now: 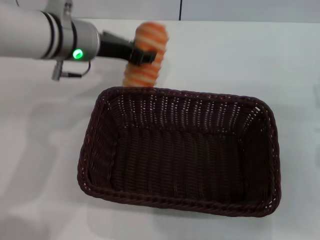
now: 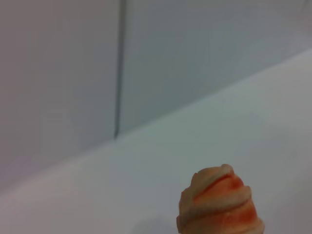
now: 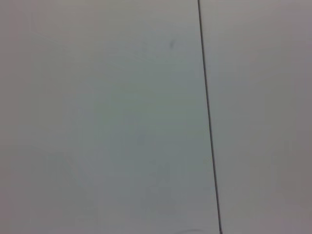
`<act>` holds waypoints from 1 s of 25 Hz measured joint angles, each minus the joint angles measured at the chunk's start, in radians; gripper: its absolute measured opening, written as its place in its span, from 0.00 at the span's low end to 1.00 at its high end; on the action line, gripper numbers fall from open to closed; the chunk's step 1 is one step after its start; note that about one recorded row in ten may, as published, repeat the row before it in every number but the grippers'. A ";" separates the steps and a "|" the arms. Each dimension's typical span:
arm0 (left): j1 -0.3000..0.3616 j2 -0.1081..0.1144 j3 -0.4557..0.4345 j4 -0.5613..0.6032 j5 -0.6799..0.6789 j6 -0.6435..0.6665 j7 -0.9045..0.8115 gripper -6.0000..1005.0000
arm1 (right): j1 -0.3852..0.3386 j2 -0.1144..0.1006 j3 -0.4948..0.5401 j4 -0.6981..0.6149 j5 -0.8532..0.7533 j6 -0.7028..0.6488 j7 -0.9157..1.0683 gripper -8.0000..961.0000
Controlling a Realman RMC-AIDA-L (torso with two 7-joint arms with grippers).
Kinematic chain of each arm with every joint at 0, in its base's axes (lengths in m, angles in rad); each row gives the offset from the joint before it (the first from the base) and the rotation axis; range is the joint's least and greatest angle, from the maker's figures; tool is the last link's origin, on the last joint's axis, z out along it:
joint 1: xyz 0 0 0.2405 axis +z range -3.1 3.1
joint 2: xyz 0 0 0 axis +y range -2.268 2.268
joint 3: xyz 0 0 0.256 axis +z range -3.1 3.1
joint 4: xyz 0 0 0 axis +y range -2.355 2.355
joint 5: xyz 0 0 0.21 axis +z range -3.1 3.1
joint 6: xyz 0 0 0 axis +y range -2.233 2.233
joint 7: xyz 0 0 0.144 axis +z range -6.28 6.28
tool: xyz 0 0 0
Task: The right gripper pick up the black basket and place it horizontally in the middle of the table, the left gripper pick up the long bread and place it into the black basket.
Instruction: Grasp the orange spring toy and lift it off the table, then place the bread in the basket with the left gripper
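The black basket (image 1: 180, 152) lies lengthwise across the middle of the white table (image 1: 240, 55), empty. My left gripper (image 1: 141, 56) on the slim silver-grey arm with the green lamp is shut on the long bread (image 1: 146, 54), holding it in the air just beyond the basket's far left rim. The bread's orange and cream stripes face the head view. Its end also shows in the left wrist view (image 2: 220, 204). My right gripper is out of view; the right wrist view shows only a plain wall.
A grey wall with a vertical seam (image 1: 180, 10) stands behind the table's far edge. The table's bare surface (image 1: 40, 125) runs left of the basket.
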 joint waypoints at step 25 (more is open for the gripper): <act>-0.119 0.044 -0.539 0.303 -0.459 -0.733 0.734 0.49 | -0.002 0.001 -0.012 -0.036 -0.029 0.002 -0.045 0.82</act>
